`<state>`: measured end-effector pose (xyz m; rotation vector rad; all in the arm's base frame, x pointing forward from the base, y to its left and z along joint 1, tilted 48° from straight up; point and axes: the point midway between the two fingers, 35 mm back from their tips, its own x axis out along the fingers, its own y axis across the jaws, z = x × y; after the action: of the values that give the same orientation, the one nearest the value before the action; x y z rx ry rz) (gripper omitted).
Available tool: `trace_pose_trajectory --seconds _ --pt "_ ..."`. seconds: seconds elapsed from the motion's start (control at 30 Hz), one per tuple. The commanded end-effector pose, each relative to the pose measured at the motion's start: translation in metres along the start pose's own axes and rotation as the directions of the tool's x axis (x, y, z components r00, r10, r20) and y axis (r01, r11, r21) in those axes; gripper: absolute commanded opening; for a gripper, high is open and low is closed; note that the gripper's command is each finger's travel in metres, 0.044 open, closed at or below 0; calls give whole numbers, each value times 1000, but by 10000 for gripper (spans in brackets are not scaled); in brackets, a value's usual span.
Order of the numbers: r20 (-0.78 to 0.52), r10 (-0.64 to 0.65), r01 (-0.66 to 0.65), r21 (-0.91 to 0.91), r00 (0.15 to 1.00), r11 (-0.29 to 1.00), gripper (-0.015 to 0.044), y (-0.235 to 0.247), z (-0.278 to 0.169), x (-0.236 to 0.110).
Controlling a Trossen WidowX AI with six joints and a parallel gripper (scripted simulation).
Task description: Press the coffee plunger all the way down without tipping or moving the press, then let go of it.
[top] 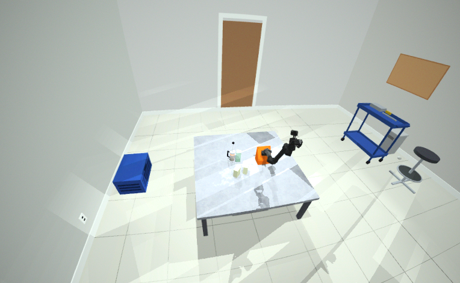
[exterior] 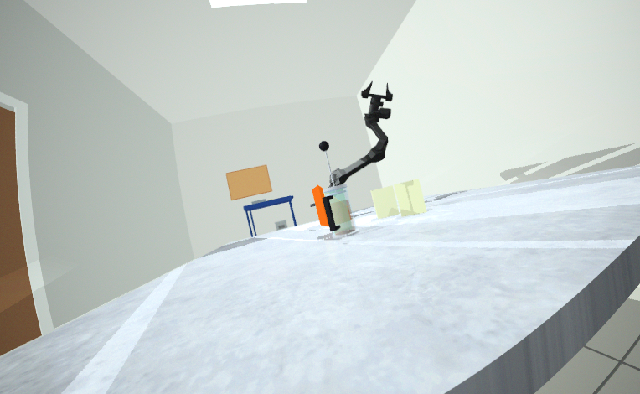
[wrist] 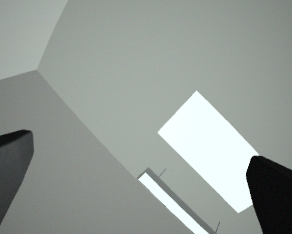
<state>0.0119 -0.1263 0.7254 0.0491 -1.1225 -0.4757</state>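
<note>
The coffee press point(top: 232, 156) point(exterior: 342, 215) stands upright on the table point(top: 217, 200) point(exterior: 312, 313), its black handle point(exterior: 329, 213) on the left. Its plunger is up: a thin rod rises well above the lid to the black knob point(top: 233, 143) point(exterior: 323, 145). My gripper point(top: 299, 142) point(exterior: 379, 84) point(wrist: 143, 156) is open and empty. It is raised high, well clear of the press, with its fingers pointing up. In the wrist view only walls, ceiling and a bright lamp panel show between the fingers; the press is not in that view.
An orange block point(top: 258, 160) point(exterior: 319, 206) stands beside my arm's base. Two pale yellow blocks point(top: 236, 172) point(exterior: 410, 198) stand near the press, and a pale green see-through thing point(top: 238, 156) is right beside it. A blue cart point(top: 365, 144) and a stool point(top: 425, 155) stand off the table.
</note>
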Motion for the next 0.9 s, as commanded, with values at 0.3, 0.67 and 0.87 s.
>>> trace_pose_trajectory --seconds 0.3,0.67,0.87 --pt "-136 -159 177 129 978 976 440 -113 -49 -3" --pt "-371 -266 343 159 890 926 440 -199 -142 -22" --pt "-570 -279 433 153 773 888 440 -239 -227 -51"
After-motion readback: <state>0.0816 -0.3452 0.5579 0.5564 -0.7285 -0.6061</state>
